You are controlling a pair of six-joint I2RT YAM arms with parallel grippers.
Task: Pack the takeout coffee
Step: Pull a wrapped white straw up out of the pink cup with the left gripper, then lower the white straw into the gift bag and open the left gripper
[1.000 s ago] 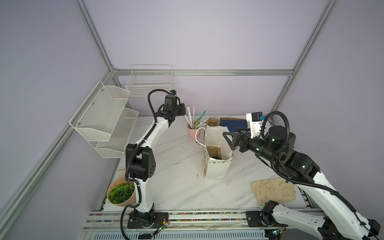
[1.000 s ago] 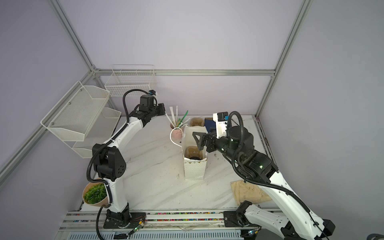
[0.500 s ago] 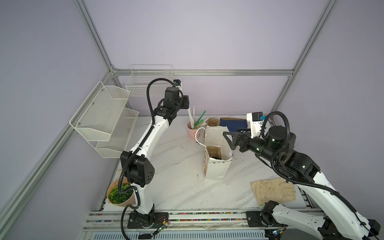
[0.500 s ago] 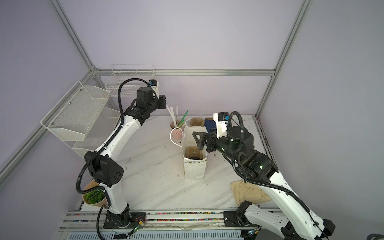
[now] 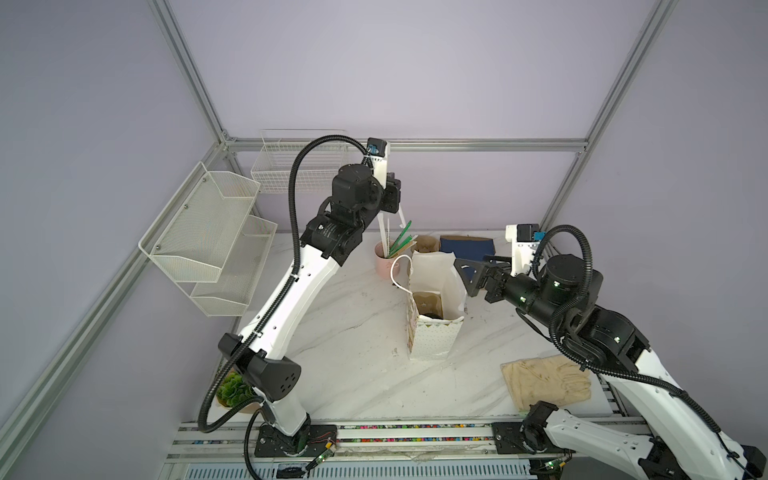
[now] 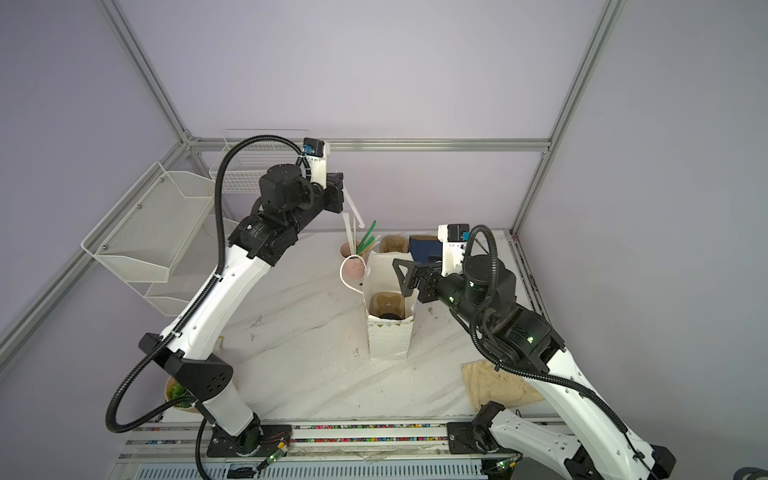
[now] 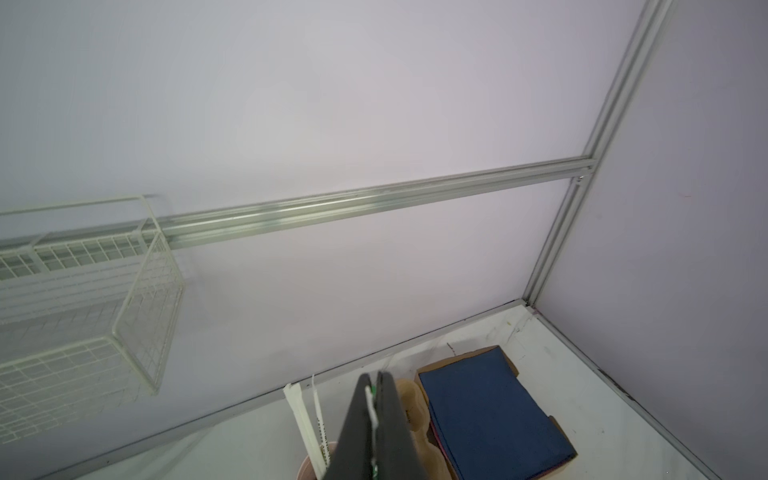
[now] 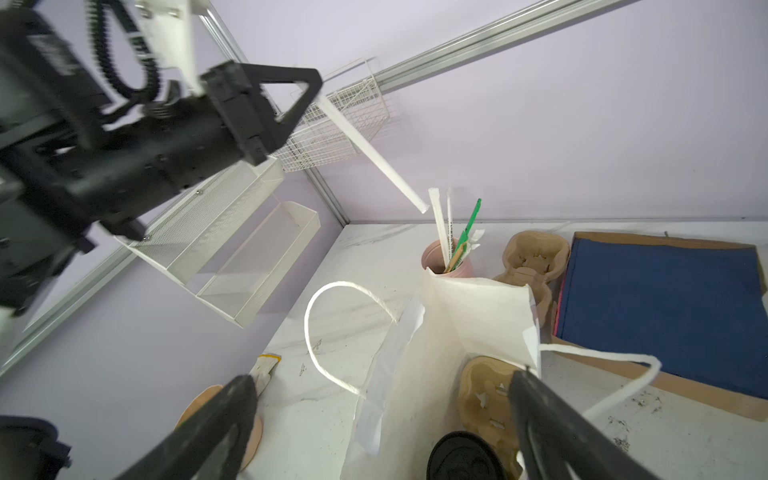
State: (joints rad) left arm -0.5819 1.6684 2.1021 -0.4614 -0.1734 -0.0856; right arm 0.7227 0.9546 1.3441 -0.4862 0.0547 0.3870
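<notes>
Centre-frame in a top view, the lidded takeout coffee sits inside the paper bag, probably light and crushable, so grip its wall gently; left gripper pinches a wrapped straw, right gripper spread.

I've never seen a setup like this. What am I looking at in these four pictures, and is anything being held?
Two robot arms with two-fingered grippers work at a table. Two pictures look down from above; two come from cameras on the arms' wrists. On the table: a white paper bag with a tan cup tray and a dark round lid inside, a pink mug of straws, a second tray, a blue pad, a glove and a potted plant. The left gripper is shut on a white straw above the mug. The right gripper is open at the bag's mouth, gripping nothing.
</notes>
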